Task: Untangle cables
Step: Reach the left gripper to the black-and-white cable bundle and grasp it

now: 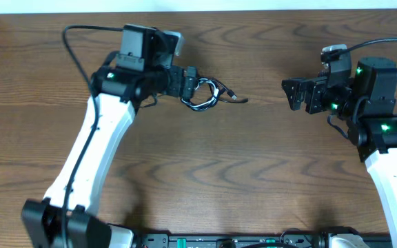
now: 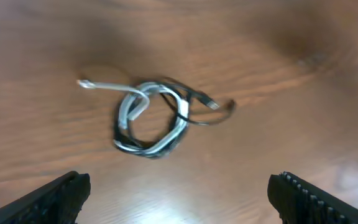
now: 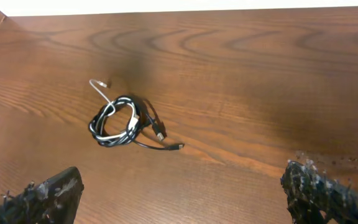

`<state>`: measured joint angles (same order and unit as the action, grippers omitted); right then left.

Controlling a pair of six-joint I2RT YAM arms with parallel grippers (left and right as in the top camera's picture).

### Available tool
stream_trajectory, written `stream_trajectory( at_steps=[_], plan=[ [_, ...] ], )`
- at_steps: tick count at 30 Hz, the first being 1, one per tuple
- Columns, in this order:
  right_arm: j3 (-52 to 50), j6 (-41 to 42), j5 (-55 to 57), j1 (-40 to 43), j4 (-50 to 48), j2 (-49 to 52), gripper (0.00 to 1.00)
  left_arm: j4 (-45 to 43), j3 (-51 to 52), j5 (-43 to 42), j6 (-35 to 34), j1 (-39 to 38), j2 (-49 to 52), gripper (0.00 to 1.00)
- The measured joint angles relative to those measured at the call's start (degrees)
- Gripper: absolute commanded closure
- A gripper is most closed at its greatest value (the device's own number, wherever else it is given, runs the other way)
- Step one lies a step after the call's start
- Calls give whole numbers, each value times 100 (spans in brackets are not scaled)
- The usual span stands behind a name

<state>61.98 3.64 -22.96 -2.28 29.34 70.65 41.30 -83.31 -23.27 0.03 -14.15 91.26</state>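
the cables [image 1: 209,95] lie tangled on the table [image 1: 185,172] just at the left gripper [image 1: 193,86], which like the right gripper [image 1: 289,94] is wide open and empty, so untangling has not begun and the next move probably needs a pinch on one cable.

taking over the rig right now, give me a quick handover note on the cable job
Left gripper: open, holding nothing, poised at the cables.
Right gripper: open, empty, off to one side of them.
Things: black cable and white cable lie coiled together in one loop on the table, with plug ends sticking out.
Done: nothing separated yet.
Left: grip the cables and pull them apart.
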Motion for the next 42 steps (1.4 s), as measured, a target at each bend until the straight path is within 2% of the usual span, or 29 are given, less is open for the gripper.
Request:
stream_trajectory(
  at_steps=[5, 10, 18, 23, 24, 25, 26, 28, 42],
  plan=[
    [4, -2, -138, 0, 68, 22, 1, 28, 0, -557, -118, 0, 256, 4],
    [7, 0, -195, 0, 151, 22, 1, -267, 0, -678, -227, 0, 391, 4],
    [9, 0, -131, 0, 166, 234, 0, -354, -11, 195, -1821, -15, 1067, 4],
    [9, 0, -107, 0, 221, 448, 1, -442, -11, 540, -2308, -17, 1644, 4],
    [9, 0, -103, 0, 254, 487, 1, -442, -11, 566, -2365, -17, 1731, 6],
    [9, 0, -101, 0, 275, 516, 1, -444, -11, 584, -2420, -17, 1812, 23],
    [9, 0, -101, 0, 284, 549, 1, -448, -11, 612, -2461, -17, 1867, 33],
    [9, 0, -101, 0, 286, 581, 1, -516, -11, 651, -2496, -22, 1934, 39],
    [9, 0, -101, 0, 308, 619, 3, -791, -59, 1084, -2892, -205, 2907, 45]
  ],
)
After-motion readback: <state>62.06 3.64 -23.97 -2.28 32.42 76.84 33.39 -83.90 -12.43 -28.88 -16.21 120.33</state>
